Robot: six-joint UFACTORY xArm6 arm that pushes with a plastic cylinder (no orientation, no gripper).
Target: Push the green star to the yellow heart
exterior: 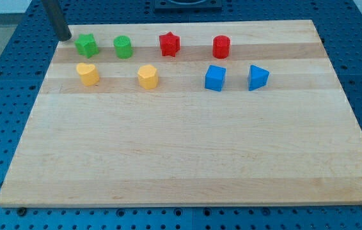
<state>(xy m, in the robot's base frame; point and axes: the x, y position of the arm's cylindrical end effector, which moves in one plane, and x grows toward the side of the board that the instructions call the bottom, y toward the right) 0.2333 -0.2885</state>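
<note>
The green star (pixel 86 45) sits near the board's top left corner. The yellow heart (pixel 87 73) lies just below it in the view, a small gap between them. My tip (pixel 65 37) is at the top left, just left of and slightly above the green star, close to it but not clearly touching.
A green cylinder (pixel 123 46) stands right of the star. A yellow hexagon-like block (pixel 148 76), a red star (pixel 169 44), a red cylinder (pixel 221 46), a blue cube (pixel 215 78) and a blue triangle (pixel 257 77) lie further right. The board's top left edge (pixel 47 64) is near.
</note>
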